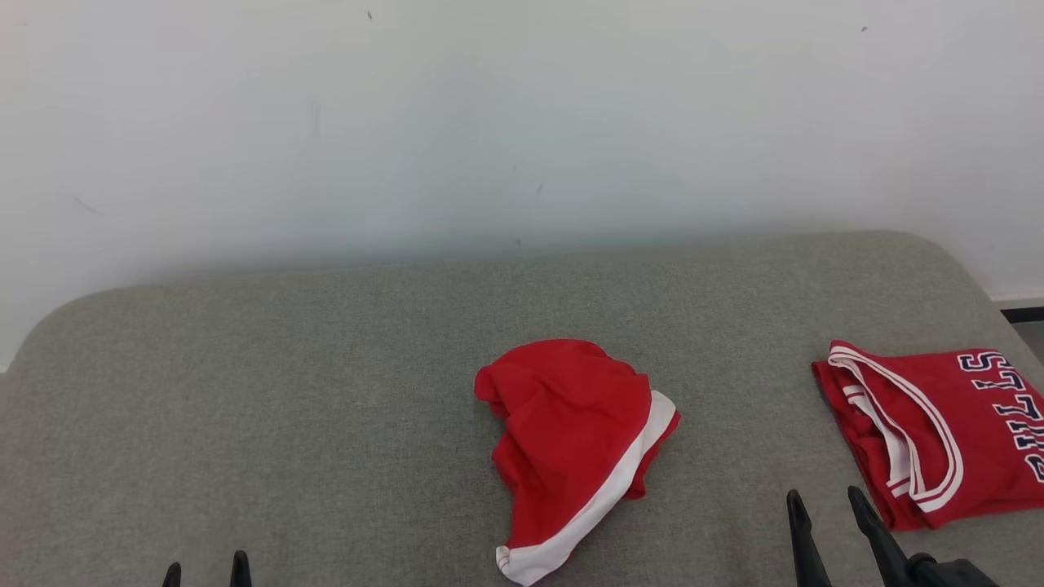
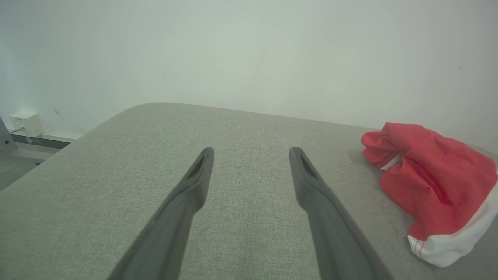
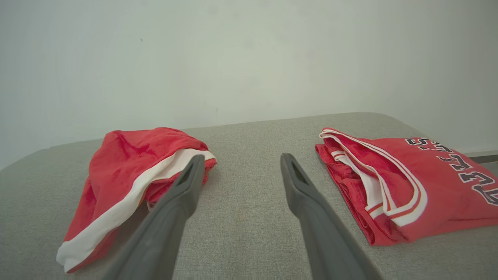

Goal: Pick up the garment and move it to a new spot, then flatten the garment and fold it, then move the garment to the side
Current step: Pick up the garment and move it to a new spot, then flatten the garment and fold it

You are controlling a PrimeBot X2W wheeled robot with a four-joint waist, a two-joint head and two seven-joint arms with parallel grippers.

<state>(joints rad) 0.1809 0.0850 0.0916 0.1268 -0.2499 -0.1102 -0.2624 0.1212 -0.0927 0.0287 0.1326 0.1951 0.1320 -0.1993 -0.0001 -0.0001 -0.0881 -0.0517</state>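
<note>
Garment (image 1: 571, 440) is what we name first: a red piece with a broad white band along one edge, lying crumpled in a loose heap near the middle of the grey fabric-covered bench (image 1: 326, 408), a little toward our right. The white band runs down the heap's right side and curls under at the near end. Nothing holds it.

Our left pincer (image 1: 205, 571) shows at the lower left of the head view, just its two dark tips. Its fingers are spread wide with nothing between them, over bare grey fabric. The garment sits well off to its right.

Our right pincer (image 1: 825, 497) rises at the lower right, likewise released, its fingers apart and empty. It stands between the garment and a second red piece, a jersey (image 1: 954, 432). In the right wrist view one finger crosses the garment's white band, but the head view shows a gap of bench between them.

The jersey lies folded flat at the bench's right end, with white and red trim at its openings and dark lettering edged in white. A pale, plain wall (image 1: 489, 122) stands behind the bench.
</note>
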